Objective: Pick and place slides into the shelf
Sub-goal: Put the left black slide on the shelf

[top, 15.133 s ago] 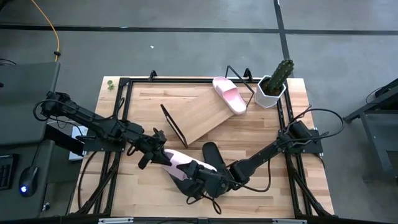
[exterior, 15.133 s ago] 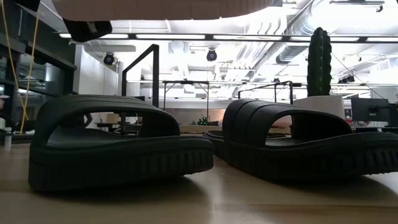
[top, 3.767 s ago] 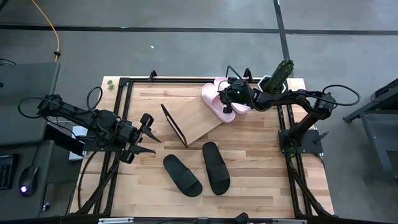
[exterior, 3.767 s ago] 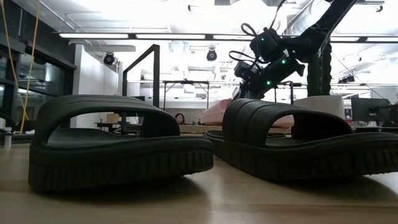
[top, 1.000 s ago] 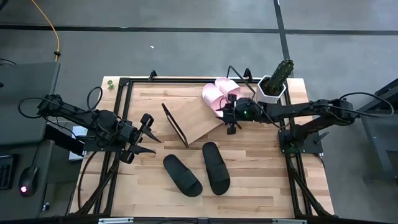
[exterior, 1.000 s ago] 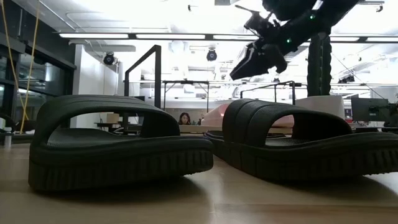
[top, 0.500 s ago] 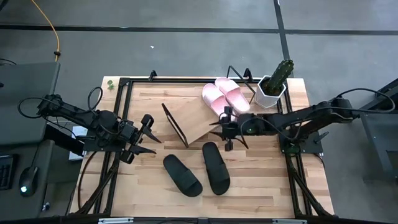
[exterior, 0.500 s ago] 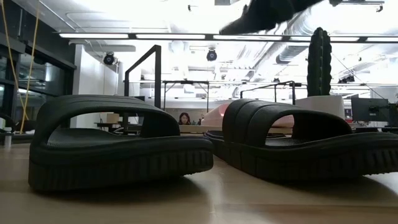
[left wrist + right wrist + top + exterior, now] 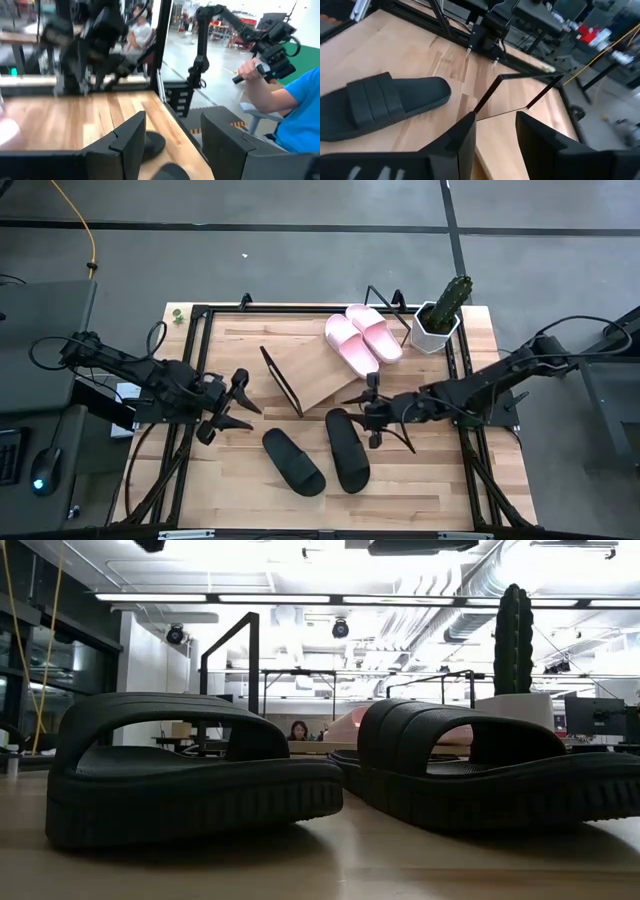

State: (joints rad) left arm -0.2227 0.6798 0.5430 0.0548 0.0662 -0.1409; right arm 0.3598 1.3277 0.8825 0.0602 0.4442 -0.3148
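Two pink slides (image 9: 361,337) on shelf (image 9: 322,370), two black slides (image 9: 321,455) on worktop (image 9: 420,480), right tool (image 9: 370,412) empty and spread above one, left tool (image 9: 238,405) spread, no legible writing.

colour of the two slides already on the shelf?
Pale pink, both slides, side by side on the shelf's upper end. Clearest in the high view.

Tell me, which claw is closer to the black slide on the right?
The right claw: it hovers open just beside that slide, near its far end. The left claw waits open beyond the other black slide.
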